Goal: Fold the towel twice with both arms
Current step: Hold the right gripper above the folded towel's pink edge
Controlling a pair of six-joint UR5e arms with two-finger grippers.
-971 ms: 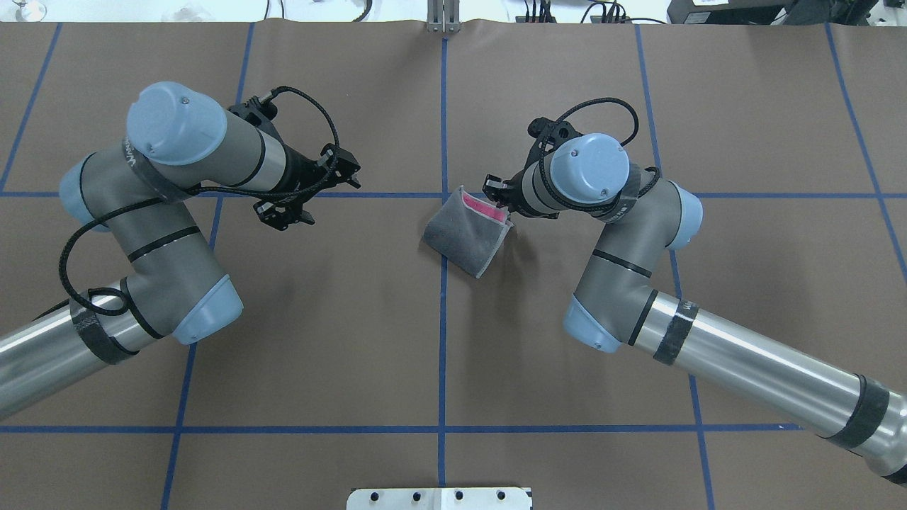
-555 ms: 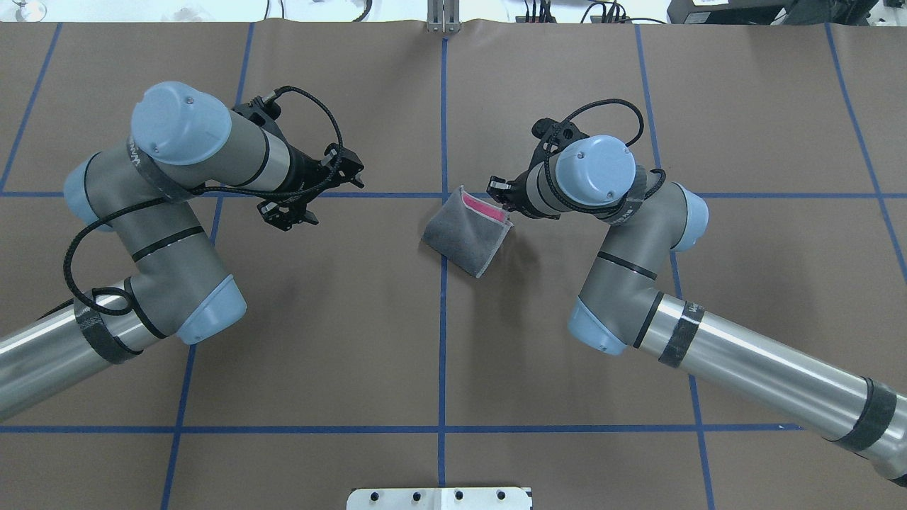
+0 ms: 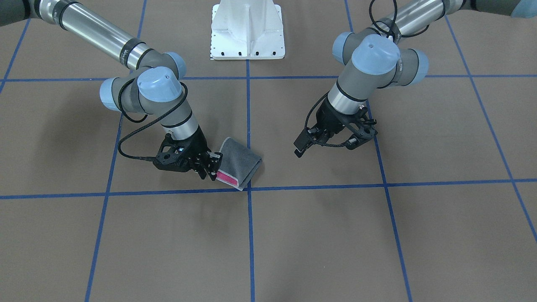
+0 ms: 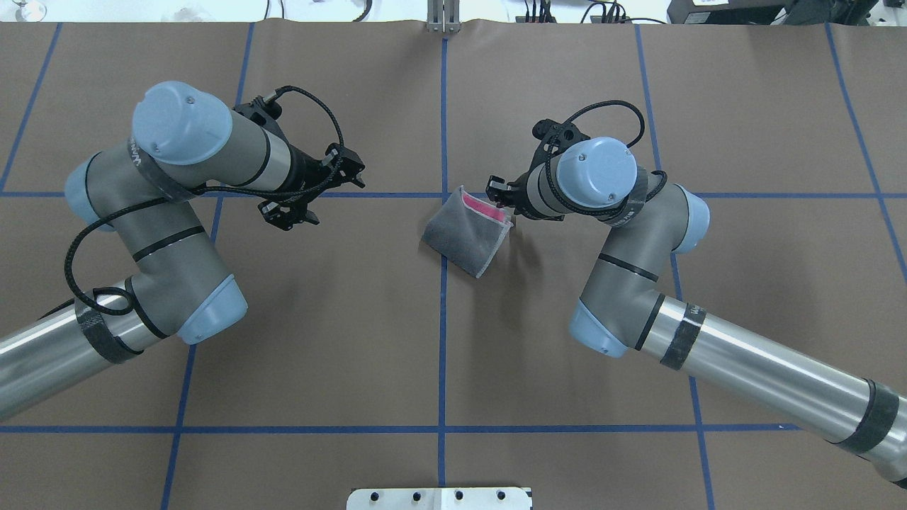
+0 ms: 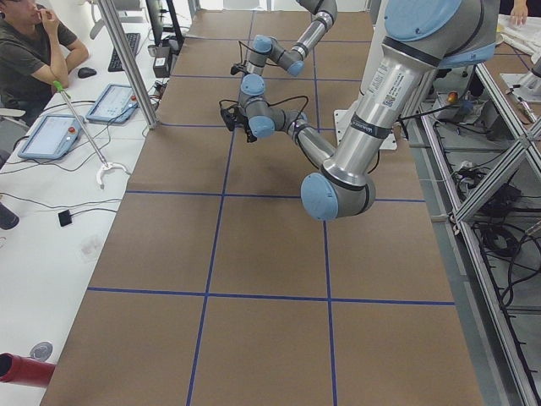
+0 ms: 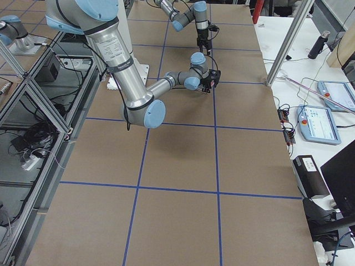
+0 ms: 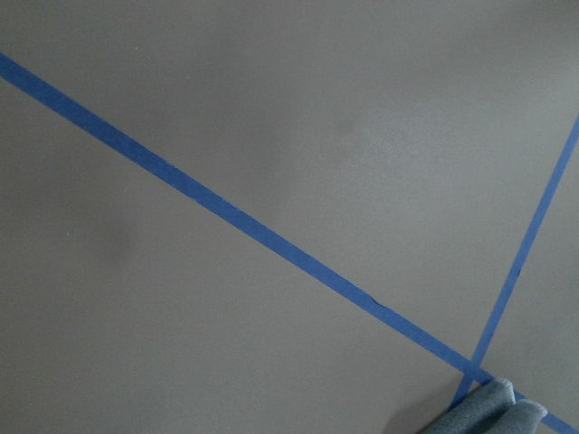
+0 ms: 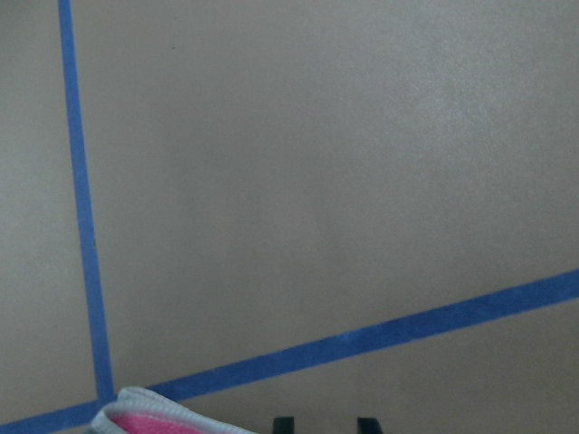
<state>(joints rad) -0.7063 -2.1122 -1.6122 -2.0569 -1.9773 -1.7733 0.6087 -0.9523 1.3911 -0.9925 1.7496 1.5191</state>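
Spread right end effector point(image 3: 213, 166) has edged back from towel point(image 3: 240, 163); left end effector point(image 4: 322, 193) spread.

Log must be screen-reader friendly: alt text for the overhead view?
A folded grey towel, pink showing at its open edge, lies on the table. The right gripper sits open beside that edge; the left gripper hangs open, well clear.

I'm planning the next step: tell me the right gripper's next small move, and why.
Probably move the right gripper slightly in and close on the towel: it lies folded, pink showing at its open edge, and the jaws stand apart beside it, holding nothing.
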